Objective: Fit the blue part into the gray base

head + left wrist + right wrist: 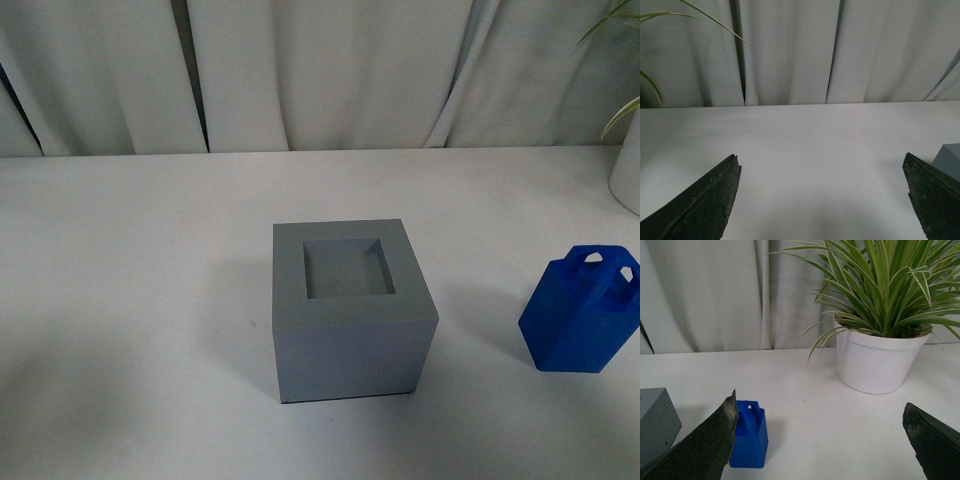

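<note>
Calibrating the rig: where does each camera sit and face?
Front: on the body, looking down at the base and blue part on the table; no arm shows.
Left wrist: on the left arm, facing the curtain; open jaws show.
Right wrist: on the right arm, facing the blue part and plant; open jaws show.
Shared: all three show the base.

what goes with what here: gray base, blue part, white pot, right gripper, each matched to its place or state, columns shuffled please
Column one
1. gray base
2. blue part
3. white pot
4. right gripper

Column two
A. open, fingers wide apart, holding nothing
B. upright, standing apart from the base on the robot's right
C. centre of the front view, nothing inserted in it
D. holds a green leafy plant

Pairs: 1-C, 2-B, 3-D, 4-A
</note>
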Robot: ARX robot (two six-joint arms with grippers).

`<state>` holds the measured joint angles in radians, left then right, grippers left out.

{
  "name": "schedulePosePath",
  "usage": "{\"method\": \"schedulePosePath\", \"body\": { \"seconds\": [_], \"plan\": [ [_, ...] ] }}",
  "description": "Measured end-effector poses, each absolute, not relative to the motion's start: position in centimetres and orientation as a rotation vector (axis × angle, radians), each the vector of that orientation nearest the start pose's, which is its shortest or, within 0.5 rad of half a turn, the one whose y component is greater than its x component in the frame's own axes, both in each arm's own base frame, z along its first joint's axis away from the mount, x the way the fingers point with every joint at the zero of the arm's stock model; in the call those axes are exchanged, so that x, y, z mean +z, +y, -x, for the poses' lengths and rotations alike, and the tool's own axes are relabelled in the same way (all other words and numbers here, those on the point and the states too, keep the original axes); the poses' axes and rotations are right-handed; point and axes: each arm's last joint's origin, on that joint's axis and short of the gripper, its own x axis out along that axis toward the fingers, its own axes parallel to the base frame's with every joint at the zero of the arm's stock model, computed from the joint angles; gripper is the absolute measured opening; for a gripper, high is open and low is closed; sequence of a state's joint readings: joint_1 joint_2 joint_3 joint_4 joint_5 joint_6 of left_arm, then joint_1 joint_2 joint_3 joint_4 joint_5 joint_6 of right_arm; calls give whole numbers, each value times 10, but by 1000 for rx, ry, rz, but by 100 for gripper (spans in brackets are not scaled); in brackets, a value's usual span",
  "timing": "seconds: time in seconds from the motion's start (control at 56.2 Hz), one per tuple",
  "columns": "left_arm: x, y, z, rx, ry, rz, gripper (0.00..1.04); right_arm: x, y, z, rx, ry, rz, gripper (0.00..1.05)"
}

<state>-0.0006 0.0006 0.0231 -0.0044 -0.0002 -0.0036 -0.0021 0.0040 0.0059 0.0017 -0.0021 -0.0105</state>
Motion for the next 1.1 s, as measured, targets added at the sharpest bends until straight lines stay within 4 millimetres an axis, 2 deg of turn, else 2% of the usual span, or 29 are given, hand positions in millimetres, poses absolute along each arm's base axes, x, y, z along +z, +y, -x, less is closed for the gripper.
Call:
{"method": "schedulePosePath", "body": {
  "seconds": [1.033,1.104],
  "plan": [
    [171,0,-96,0,-18,4,99,165,0,-98,-2,-2,10,97],
    [171,0,-96,0,-18,4,99,163,-1,-99,-72,136,-13,97]
  ]
}}
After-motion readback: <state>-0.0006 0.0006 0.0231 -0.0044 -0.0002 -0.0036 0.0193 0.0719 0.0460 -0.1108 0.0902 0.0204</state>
